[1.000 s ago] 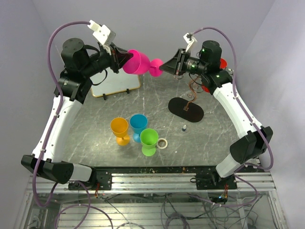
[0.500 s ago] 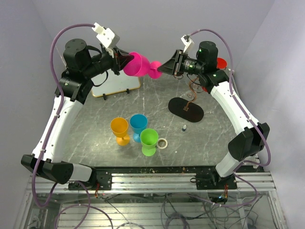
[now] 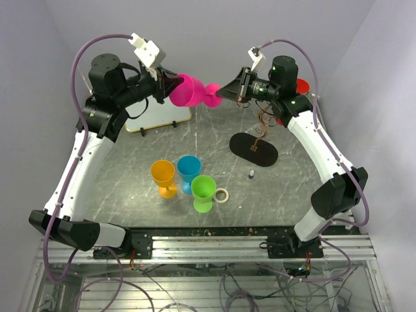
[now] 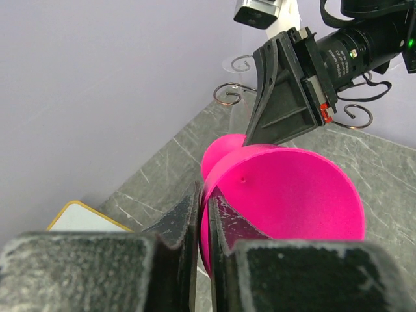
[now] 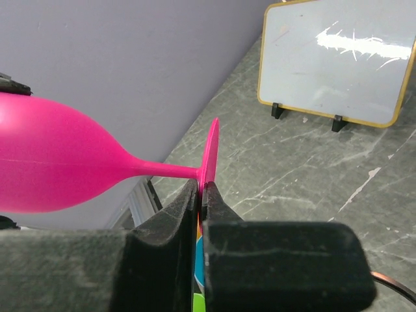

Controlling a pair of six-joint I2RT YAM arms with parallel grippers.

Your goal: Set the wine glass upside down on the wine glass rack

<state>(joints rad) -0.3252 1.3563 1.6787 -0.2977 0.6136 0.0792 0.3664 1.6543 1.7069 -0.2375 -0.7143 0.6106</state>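
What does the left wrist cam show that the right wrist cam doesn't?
Only left wrist: the left gripper pinching the pink wine glass at its rim, and the curled hooks of the wine glass rack. Only right wrist: the stem, the whole whiteboard. Both: the glass, the right gripper at its foot, the table.

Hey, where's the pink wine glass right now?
Top view: the pink plastic wine glass is held sideways in the air at the back, left gripper on its rim, right gripper on its foot.
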